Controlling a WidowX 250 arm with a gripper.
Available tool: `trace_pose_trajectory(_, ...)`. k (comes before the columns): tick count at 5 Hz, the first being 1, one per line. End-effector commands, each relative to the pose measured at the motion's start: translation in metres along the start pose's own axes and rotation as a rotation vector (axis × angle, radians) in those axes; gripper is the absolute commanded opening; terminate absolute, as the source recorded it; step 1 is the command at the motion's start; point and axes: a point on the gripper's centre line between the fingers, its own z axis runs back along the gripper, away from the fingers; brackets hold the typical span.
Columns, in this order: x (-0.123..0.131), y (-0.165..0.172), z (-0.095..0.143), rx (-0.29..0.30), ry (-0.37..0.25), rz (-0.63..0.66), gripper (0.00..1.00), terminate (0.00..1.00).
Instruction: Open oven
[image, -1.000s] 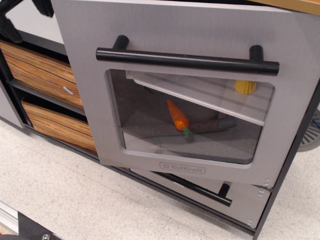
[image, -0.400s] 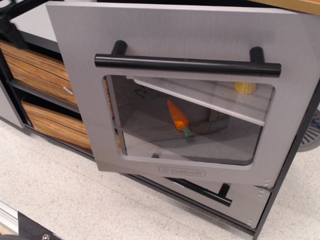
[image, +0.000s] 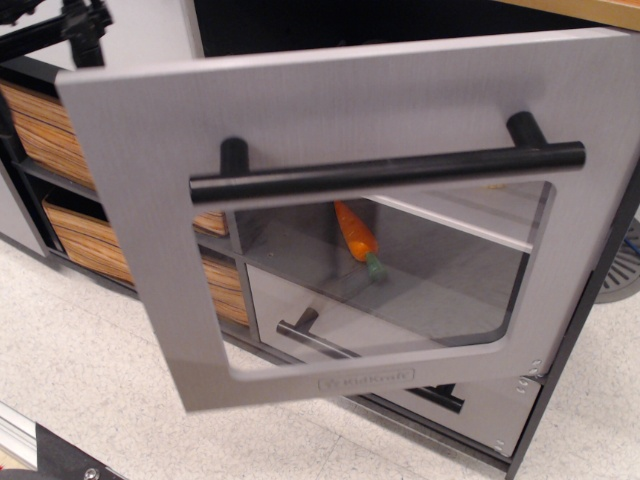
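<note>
The oven's brushed-grey door (image: 330, 110) stands partly open. It is swung out toward the camera on its right-hand hinges. Its long black bar handle (image: 390, 172) runs across above the clear window (image: 420, 290). The KidKraft logo (image: 366, 381) is faint on the lower rim. Through the window I see an orange toy carrot (image: 355, 232) and a grey rack (image: 470, 215) inside. A black part of my gripper (image: 82, 25) shows at the top left, by the door's upper left corner. Its fingers are not visible, so I cannot tell if it is open or shut.
A shorter grey drawer (image: 480, 410) with a black bar handle (image: 315, 340) sits under the oven. Orange wood-grain drawers (image: 40, 125) are at the left, partly behind the door. A speckled white floor (image: 100, 370) lies in front. A black frame post (image: 580, 330) stands at the right.
The oven door has swung out further toward the camera, its left edge moving left and down. The black gripper part has come in at the top left.
</note>
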Motion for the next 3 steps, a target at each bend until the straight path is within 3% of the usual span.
trace_pose_trajectory(1, -0.069, 0.007, -0.006, 0.082, 0.071, -0.2, 1.0, 0.0)
trace_pose_trajectory(2, -0.102, -0.007, -0.009, 0.02, 0.089, -0.194, 1.0, 0.0)
trace_pose_trajectory(3, -0.119, -0.017, -0.009, -0.041, 0.05, -0.201, 1.0, 0.0)
